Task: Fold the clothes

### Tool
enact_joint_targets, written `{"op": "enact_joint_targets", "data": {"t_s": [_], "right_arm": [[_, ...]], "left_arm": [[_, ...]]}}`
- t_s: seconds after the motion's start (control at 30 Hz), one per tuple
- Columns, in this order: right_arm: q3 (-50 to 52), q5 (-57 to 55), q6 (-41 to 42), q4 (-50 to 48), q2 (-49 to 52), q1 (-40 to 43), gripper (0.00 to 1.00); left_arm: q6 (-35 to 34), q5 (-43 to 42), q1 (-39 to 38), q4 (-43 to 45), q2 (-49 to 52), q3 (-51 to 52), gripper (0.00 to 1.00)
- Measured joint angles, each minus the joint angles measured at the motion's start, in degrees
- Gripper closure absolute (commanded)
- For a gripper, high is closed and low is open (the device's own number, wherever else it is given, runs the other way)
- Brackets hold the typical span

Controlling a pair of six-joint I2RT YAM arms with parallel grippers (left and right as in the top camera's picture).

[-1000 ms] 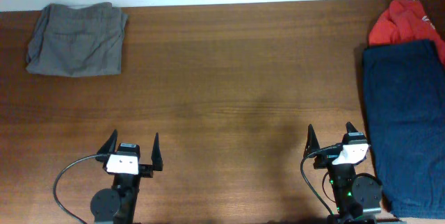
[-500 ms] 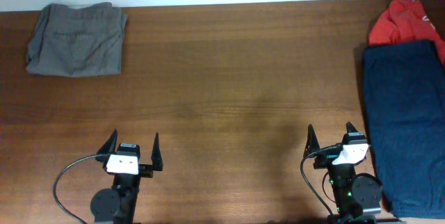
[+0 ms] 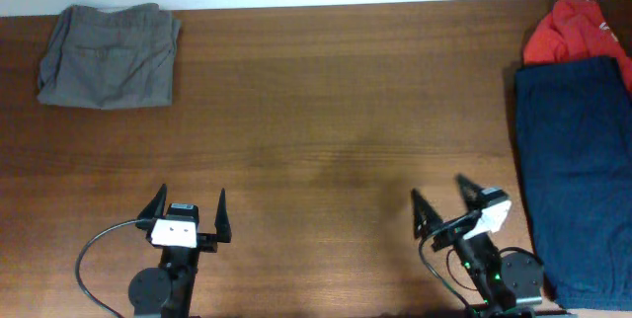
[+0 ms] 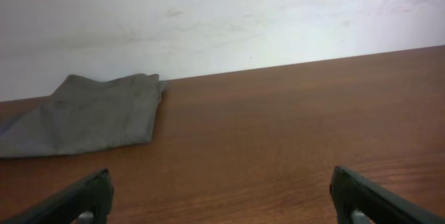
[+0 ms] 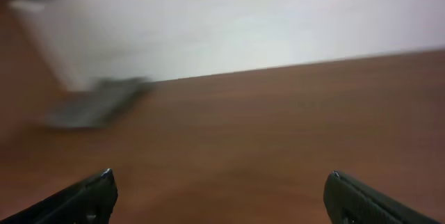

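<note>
navy trousers (image 3: 578, 170) cropped, grey trousers (image 5: 97, 104) blurred

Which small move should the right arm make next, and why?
Likely swing the right gripper toward the left edge of the navy garment. It stands open and empty, angled away from that garment, which lies flat at the right side of the table, nearest this arm. The grey trousers at far left already look folded.
</note>
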State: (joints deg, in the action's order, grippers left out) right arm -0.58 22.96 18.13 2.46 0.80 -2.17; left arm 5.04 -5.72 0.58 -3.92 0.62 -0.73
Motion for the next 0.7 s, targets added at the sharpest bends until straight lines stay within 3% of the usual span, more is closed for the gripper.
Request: {"op": "enact_joint_targets", "data": {"t_s": [0.13, 0.2, 0.37, 0.5, 0.7], "right_arm": [[0.0, 15.82, 12.98, -1.64, 0.0, -0.02, 0.02], [0.0, 19.26, 18.21, -7.89, 0.02, -0.02, 0.02], [0.0, 19.39, 22.23, -20.85, -0.17, -0.02, 0.02], [-0.09, 13.16, 22.16, -20.98, -0.15, -0.07, 0.02], [-11.47, 4.55, 11.06, -18.84, 8.31, -0.09, 0.02]], "left_arm": [[0.0, 0.0, 0.0, 0.0, 0.0, 0.0, 0.01], [0.0, 0.0, 0.0, 0.02, 0.0, 0.0, 0.01], [0.0, 0.0, 0.0, 0.0, 0.0, 0.0, 0.01], [0.0, 0.0, 0.0, 0.02, 0.0, 0.0, 0.01], [0.0, 0.0, 0.0, 0.04, 0.02, 0.0, 0.01]]}}
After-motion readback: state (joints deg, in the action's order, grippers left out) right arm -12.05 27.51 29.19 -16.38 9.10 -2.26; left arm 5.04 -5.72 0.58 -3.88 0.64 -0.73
